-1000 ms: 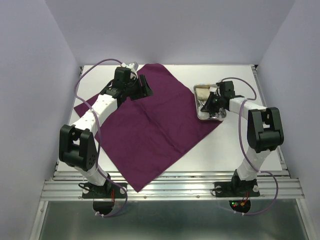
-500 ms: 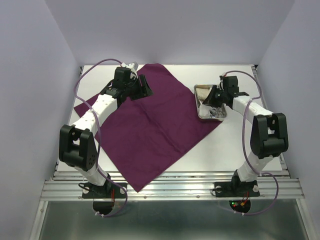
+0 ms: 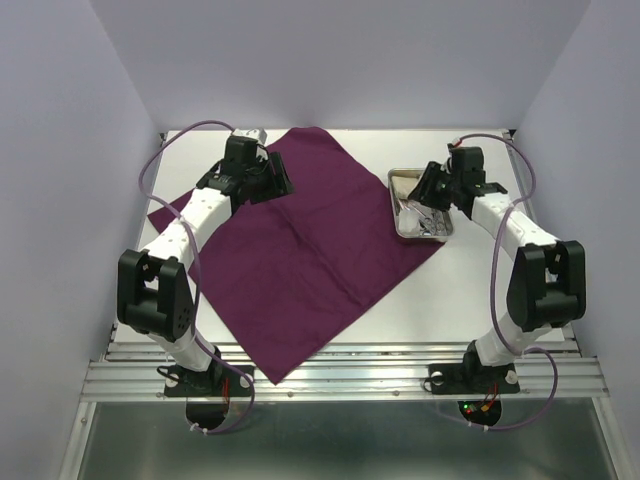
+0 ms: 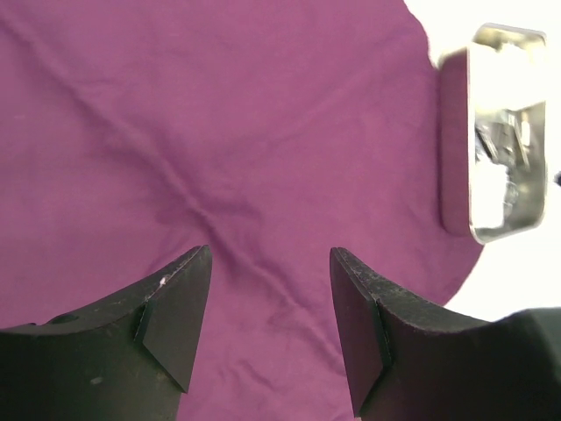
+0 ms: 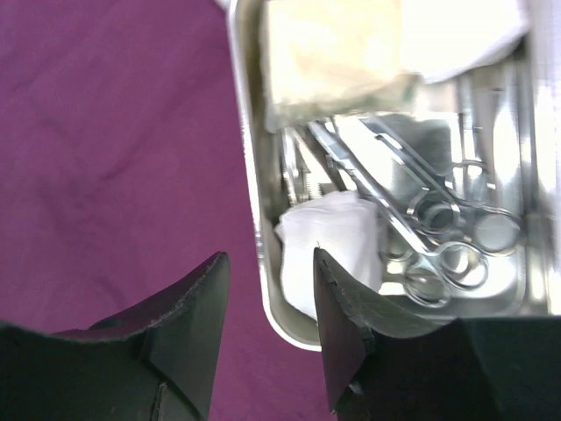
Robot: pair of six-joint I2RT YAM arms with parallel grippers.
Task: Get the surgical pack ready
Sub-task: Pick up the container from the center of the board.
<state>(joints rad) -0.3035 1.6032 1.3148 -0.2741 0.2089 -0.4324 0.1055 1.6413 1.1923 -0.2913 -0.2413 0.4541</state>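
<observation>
Purple cloth flat on counter; steel tray at its right edge holds instruments, gauze. Left tool open over cloth, right tool open over tray, both empty. Wrapping apparently not begun.

Readable text: none in any view.
Purple cloth wrap: plain, no print or label legible.
Steel tray: no stamp or brand legible.
Arm housings: no legible marking.

Left gripper and right gripper are hovering outstretched, tilting downward, jaws gaping and holding nothing.
</observation>
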